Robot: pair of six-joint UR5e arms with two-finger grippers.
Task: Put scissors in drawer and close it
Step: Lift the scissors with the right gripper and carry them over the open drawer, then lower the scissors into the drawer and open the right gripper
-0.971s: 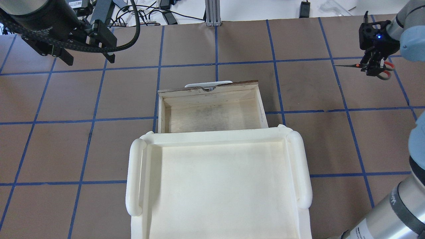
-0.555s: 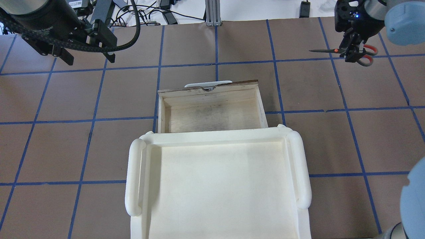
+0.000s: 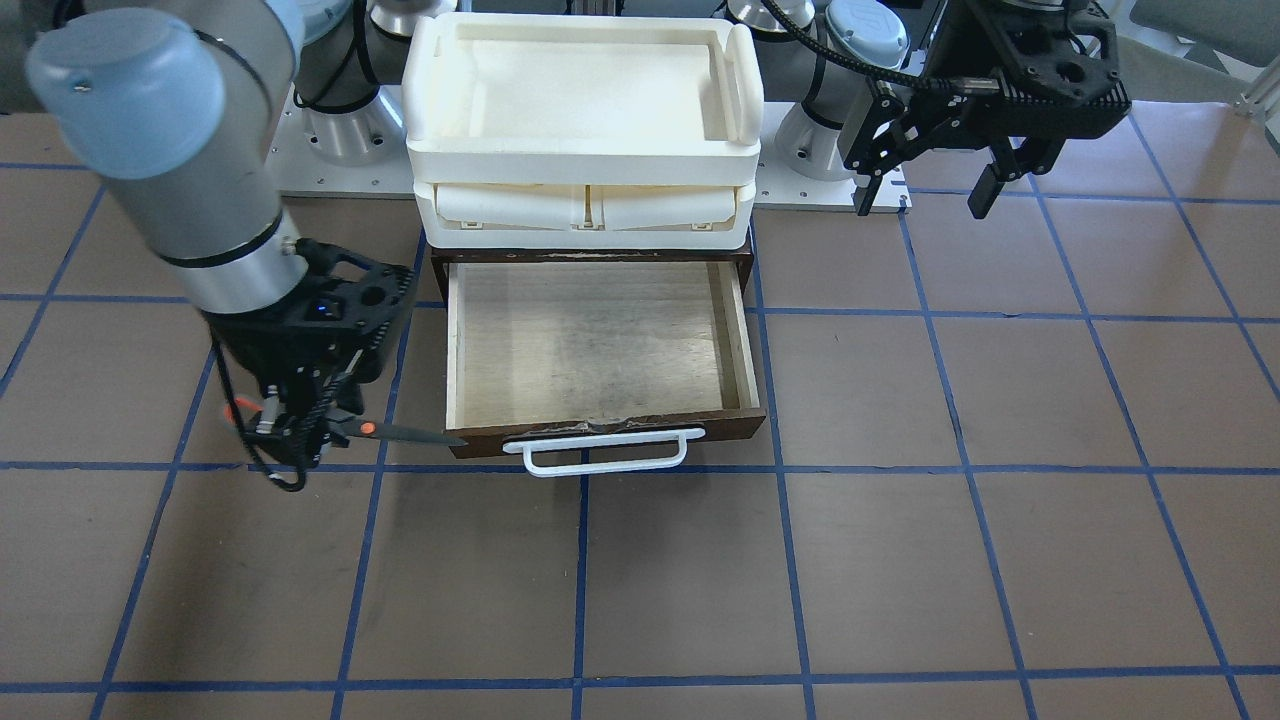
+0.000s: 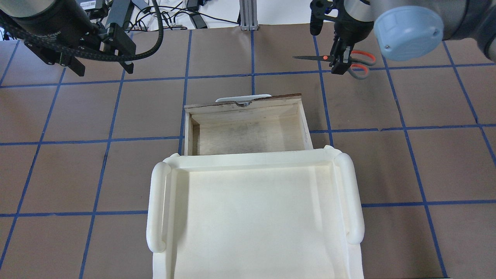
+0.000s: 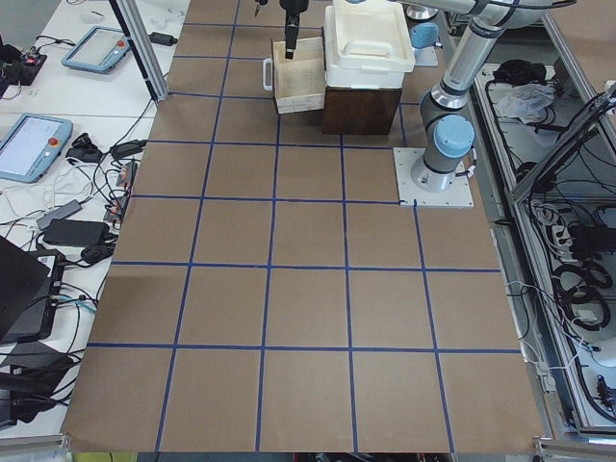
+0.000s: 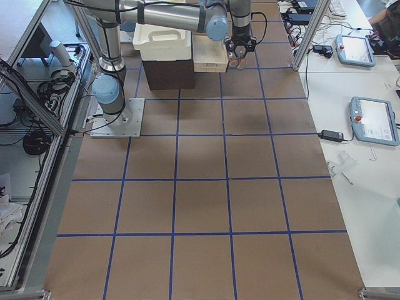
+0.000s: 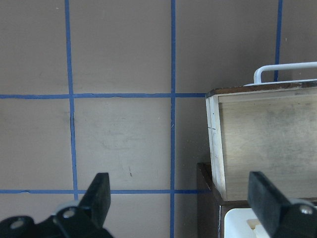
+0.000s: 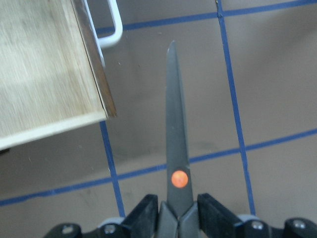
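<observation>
A brown paper table taped into a blue grid is carrying the whole setup. The scissors are hanging above it, out past the right front corner of the drawer and not yet over it. Their blades are lying closed and level. The right gripper is clamping them just behind the orange pivot with the handles trailing outward, likely so the blades lead into the opening. The drawer is standing pulled out and empty, its white bar handle facing away from the robot. The white tray unit is sitting on top of the cabinet. The left gripper is hovering empty, fingers spread wide, well apart on the other side, probably waiting to push the front shut.
</observation>
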